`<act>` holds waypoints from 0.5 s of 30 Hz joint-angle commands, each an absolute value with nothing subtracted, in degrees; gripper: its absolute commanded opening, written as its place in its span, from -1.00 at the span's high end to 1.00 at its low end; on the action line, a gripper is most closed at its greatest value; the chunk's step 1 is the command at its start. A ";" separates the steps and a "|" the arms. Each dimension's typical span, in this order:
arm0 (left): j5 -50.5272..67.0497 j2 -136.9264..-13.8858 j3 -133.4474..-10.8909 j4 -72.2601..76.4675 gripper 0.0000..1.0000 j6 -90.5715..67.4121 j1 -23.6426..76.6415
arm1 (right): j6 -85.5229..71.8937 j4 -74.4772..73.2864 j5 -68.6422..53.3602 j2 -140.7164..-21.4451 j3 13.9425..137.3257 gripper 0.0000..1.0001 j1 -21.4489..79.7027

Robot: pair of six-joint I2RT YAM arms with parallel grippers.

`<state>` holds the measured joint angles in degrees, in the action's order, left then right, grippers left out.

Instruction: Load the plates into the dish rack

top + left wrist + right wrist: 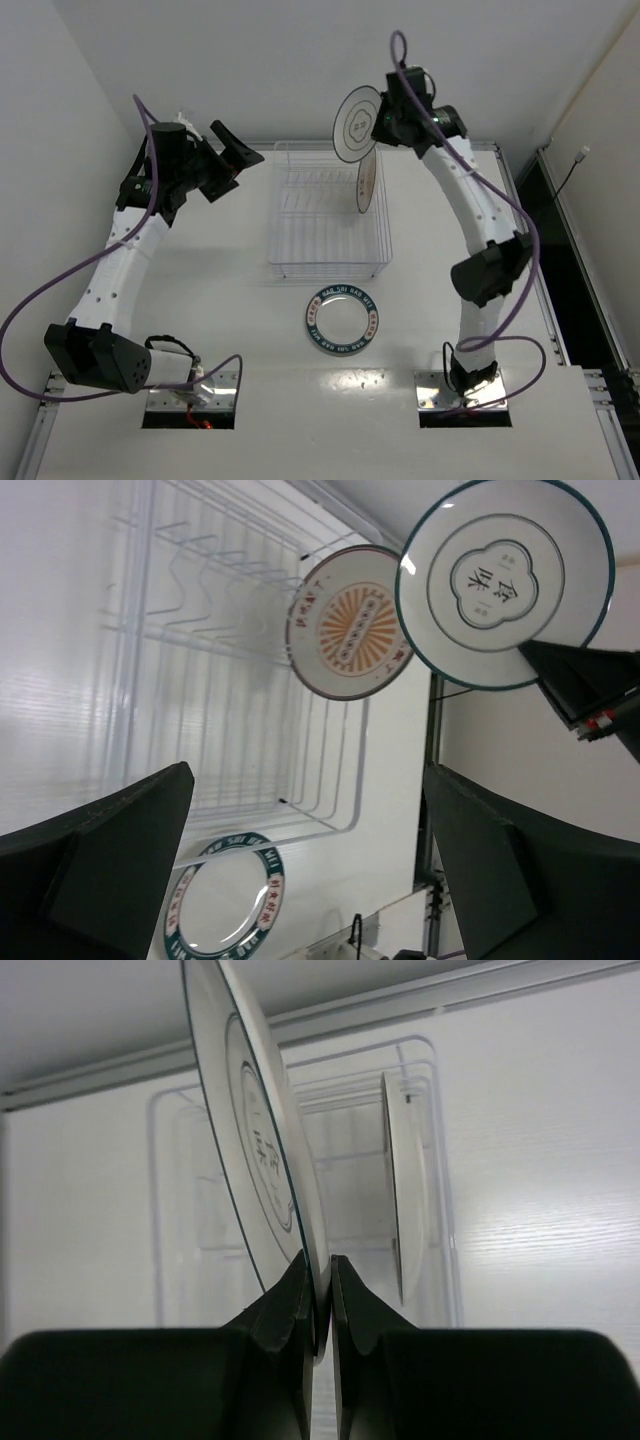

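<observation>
My right gripper (384,118) is shut on the edge of the white plate with a thin black rim (355,123) and holds it upright above the far right corner of the dish rack (300,262). In the right wrist view the fingers (320,1265) pinch this plate (255,1150) edge-on. The plate with the orange-brown band (366,183) stands upright in the rack's right end (348,621). The dark teal lettered plate (343,319) lies flat on the table in front of the rack. My left gripper (235,155) is open and empty, left of the rack.
The rack's wire tines (200,590) to the left of the standing plate hold nothing. A raised ledge (480,148) runs along the table's back and right edges. The arm bases sit at the near edge.
</observation>
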<state>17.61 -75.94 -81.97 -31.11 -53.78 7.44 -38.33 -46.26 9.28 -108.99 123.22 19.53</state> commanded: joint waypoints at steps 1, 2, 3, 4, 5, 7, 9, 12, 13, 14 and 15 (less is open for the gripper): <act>13.89 -73.92 -85.52 -37.00 -0.98 -49.93 7.38 | -31.30 -58.00 28.72 -116.96 133.83 1.00 25.04; 13.89 -73.92 -86.13 -37.00 -0.98 -49.92 7.38 | -30.59 -59.92 34.66 -118.81 138.29 1.00 25.92; 13.89 -74.61 -86.13 -37.00 -0.98 -49.92 7.38 | -29.02 -59.94 37.59 -121.26 139.38 1.00 27.75; 13.89 -74.62 -86.13 -37.00 -0.98 -49.92 7.38 | -28.05 -59.94 40.05 -121.29 138.44 1.00 28.47; 14.76 -74.62 -86.74 -37.00 -0.98 -49.92 7.38 | -27.08 -58.81 43.65 -121.29 137.12 1.00 29.09; 14.77 -75.15 -86.75 -37.53 -0.98 -49.92 7.38 | -25.76 -57.83 46.92 -121.29 134.92 1.00 30.32; 14.77 -75.15 -86.75 -38.23 -0.98 -49.92 7.38 | -25.75 -58.53 49.31 -121.90 134.30 1.00 30.32; 14.24 -74.62 -85.69 -38.76 -0.98 -49.92 7.38 | -26.28 -58.54 50.62 -121.90 131.84 1.00 30.32; 14.24 -74.62 -85.69 -38.76 -0.98 -49.92 7.38 | -26.28 -58.54 50.62 -121.90 131.14 1.00 30.32; 14.24 -74.62 -85.69 -38.76 -0.98 -49.92 7.38 | -26.28 -59.06 50.62 -122.69 131.13 1.00 30.32; 14.24 -74.62 -85.69 -38.76 -0.98 -49.92 7.38 | -26.28 -59.06 50.62 -123.30 131.13 1.00 30.32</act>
<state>14.50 -75.77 -84.62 -38.22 -50.59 7.44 -27.51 -59.55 44.03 -124.09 131.22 30.83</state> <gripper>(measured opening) 0.990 0.043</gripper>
